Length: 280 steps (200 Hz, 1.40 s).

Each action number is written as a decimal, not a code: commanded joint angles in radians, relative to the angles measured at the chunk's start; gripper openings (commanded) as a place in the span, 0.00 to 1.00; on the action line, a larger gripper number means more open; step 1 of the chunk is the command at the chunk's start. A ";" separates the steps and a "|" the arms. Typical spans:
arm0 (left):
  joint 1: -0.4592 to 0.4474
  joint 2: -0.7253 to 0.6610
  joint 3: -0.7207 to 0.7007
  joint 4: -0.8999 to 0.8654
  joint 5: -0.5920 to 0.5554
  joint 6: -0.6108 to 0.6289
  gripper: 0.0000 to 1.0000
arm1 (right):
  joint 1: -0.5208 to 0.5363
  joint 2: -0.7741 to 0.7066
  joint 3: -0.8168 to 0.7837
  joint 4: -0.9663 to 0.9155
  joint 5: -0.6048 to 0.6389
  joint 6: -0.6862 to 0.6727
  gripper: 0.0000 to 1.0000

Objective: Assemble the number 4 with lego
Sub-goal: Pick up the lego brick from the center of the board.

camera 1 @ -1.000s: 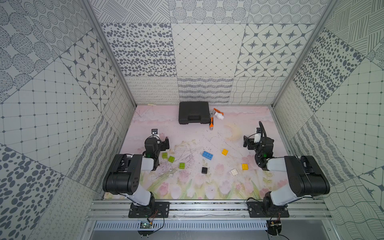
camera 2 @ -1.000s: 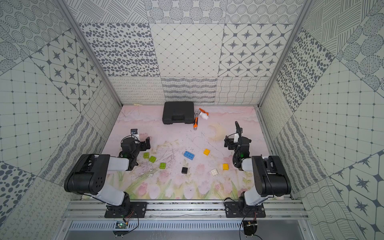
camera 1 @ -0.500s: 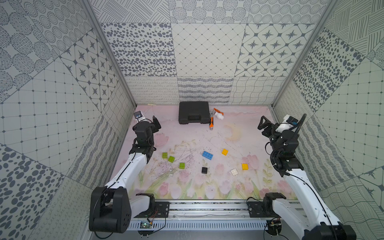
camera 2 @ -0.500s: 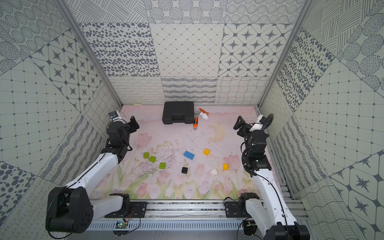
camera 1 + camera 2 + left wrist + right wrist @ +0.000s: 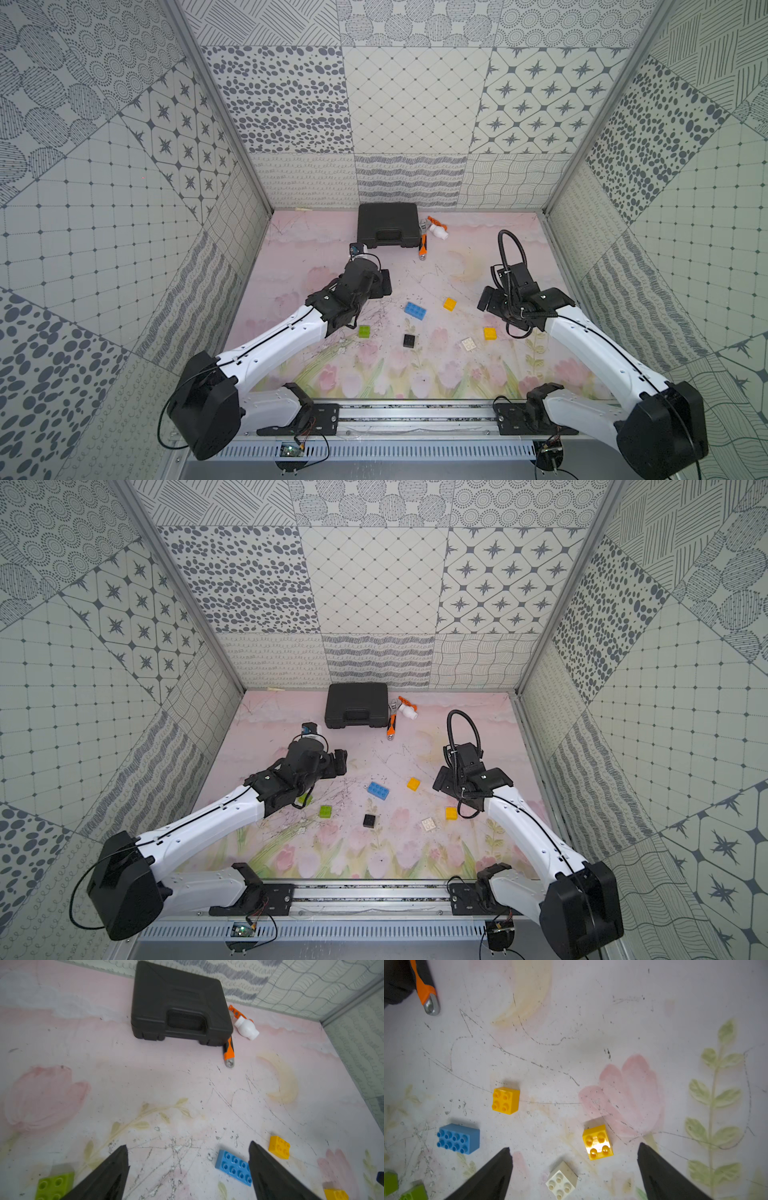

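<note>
In a top view the left arm (image 5: pixel 216 816) hides most of one green brick (image 5: pixel 304 799), while in the left wrist view another green brick (image 5: pixel 54 1187) and a yellow brick (image 5: pixel 335 1194) are cut off by the edge.

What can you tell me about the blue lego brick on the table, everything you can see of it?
The blue lego brick is a longer rectangular piece of glossy plastic with eight round studs in two rows of four, facing up. It lies flat on the pink flowered mat, set at a slant, joined to nothing. No other brick touches it, and no claw holds it. In both top views it sits near the middle, with a yellow brick beside it but apart.
</note>
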State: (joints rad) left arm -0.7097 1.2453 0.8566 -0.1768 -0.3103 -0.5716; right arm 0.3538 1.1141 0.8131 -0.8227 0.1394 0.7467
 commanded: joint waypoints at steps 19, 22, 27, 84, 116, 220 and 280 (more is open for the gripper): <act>-0.120 0.108 0.013 -0.090 0.146 -0.186 0.81 | 0.013 0.006 -0.066 -0.099 -0.012 -0.011 0.80; -0.121 0.113 0.013 -0.090 0.154 -0.188 0.80 | 0.013 0.011 -0.069 -0.098 -0.021 -0.015 0.78; -0.122 0.120 0.014 -0.093 0.165 -0.193 0.77 | 0.013 0.023 -0.074 -0.093 -0.028 -0.017 0.74; -0.122 0.130 -0.039 -0.065 0.246 -0.245 0.55 | 0.013 0.136 -0.080 0.036 -0.093 -0.098 0.66; -0.122 0.121 -0.072 -0.056 0.242 -0.273 0.54 | 0.014 0.216 -0.078 0.069 -0.070 -0.115 0.59; -0.122 0.144 -0.068 -0.052 0.242 -0.281 0.47 | 0.018 0.257 -0.098 0.115 -0.048 -0.143 0.51; -0.122 0.154 -0.069 -0.044 0.237 -0.277 0.46 | 0.042 0.263 -0.096 0.107 -0.034 -0.139 0.45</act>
State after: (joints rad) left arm -0.8284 1.3880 0.7845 -0.2371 -0.0822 -0.8410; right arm 0.3878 1.3624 0.7101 -0.7212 0.0853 0.6098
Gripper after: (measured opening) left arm 0.469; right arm 0.494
